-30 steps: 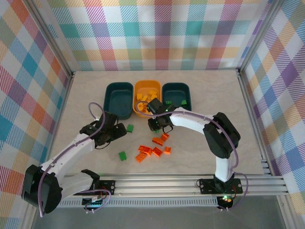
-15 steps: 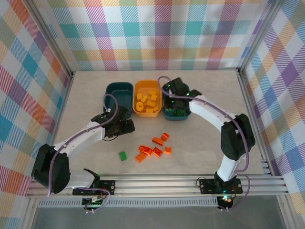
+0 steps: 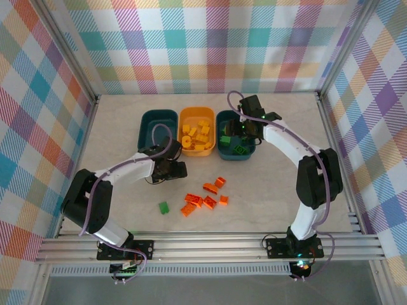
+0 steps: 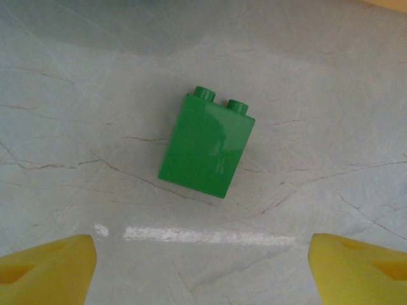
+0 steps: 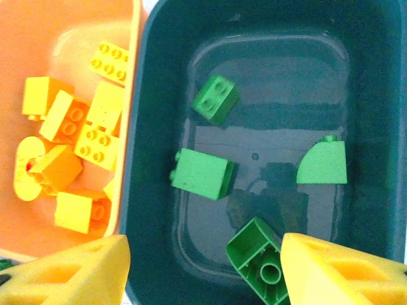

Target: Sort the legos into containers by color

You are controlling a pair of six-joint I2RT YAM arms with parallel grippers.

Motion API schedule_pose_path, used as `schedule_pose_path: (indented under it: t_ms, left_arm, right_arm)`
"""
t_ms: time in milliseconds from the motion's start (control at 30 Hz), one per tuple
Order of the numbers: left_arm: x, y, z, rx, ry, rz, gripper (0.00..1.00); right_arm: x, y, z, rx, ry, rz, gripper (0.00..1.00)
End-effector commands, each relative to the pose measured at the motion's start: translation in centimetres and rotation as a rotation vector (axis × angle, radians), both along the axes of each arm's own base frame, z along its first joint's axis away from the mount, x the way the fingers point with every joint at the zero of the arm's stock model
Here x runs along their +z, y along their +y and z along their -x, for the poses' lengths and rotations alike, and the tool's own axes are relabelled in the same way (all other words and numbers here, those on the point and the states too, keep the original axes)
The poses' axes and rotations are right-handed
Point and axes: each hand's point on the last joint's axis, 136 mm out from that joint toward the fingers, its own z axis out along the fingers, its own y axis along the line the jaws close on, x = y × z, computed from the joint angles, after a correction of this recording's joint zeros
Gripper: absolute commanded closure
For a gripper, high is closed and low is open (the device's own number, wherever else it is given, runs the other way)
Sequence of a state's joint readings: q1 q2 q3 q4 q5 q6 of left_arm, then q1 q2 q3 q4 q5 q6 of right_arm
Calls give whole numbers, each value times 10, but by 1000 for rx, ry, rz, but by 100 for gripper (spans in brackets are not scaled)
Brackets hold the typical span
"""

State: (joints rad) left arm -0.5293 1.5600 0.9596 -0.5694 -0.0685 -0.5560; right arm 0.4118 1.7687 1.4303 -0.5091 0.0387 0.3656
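Observation:
A green lego (image 4: 206, 145) lies flat on the marble table, just ahead of my open left gripper (image 4: 203, 257), and nothing is between its yellow fingers (image 4: 51, 270). From above, that gripper (image 3: 174, 170) hangs low over the table in front of the yellow-orange container (image 3: 184, 115). My right gripper (image 3: 245, 129) is open above the right teal container (image 5: 159, 38). Several green legos lie inside it, one (image 5: 259, 264) close to the right finger. Yellow legos (image 5: 95, 136) fill the yellow-orange container (image 5: 76, 19). Orange-red legos (image 3: 206, 197) sit on the table.
A second teal container (image 3: 145, 121) stands left of the yellow-orange one. Another green lego (image 3: 163, 207) lies alone near the front, left of the orange-red cluster. Plaid walls and metal rails enclose the table.
My right gripper rose from the table, swung back over the right teal container and opened. My left gripper slid right to hover by the green lego.

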Motion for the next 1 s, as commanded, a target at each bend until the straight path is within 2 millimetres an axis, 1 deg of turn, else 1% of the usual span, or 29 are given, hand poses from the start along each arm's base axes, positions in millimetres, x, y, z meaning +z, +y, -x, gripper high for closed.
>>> schedule_pose_path:
  t_ms: [0,100,167,267,333,367,467,567,667,767,833,900,967]
  left_arm:
    - [8,-7,-13,-32,-37,-4,13]
    - [7,-8,-25,-50,-55,-43,14]
    - [3,-9,-34,-63,-61,-66,16]
    - [-4,-8,-48,-60,-65,-119,23]
    - [-10,-6,-53,-50,-55,-153,28]
    - [-13,-5,-55,-45,-49,-165,29]
    - [-19,-5,-54,-37,-32,-170,31]
    - [-25,-7,-51,-33,-12,-155,36]
    - [-30,-9,-46,-27,2,-136,43]
    - [-36,-10,-40,-29,16,-124,49]
    - [-38,-8,-37,-28,22,-124,55]
    - [-38,-8,-34,-32,27,-122,59]
    - [-32,-8,-31,-33,13,-130,61]
  right_arm:
    - [30,0,16,0,-45,-65,35]
    - [30,-3,34,0,-50,-103,34]
    - [27,-7,46,-4,-41,-113,34]
    - [21,-13,63,-6,-22,-113,34]
    - [19,-17,71,-4,-16,-108,34]
    - [19,-19,75,-4,-16,-106,34]
    - [19,-22,83,0,-15,-106,35]
    - [14,-18,88,10,8,-128,36]
    - [1,-4,98,42,57,-157,36]
    - [-17,11,111,82,96,-118,36]
    - [-25,16,116,91,109,-109,36]
    - [-28,15,117,83,112,-109,36]
    - [-27,12,117,73,98,-102,36]
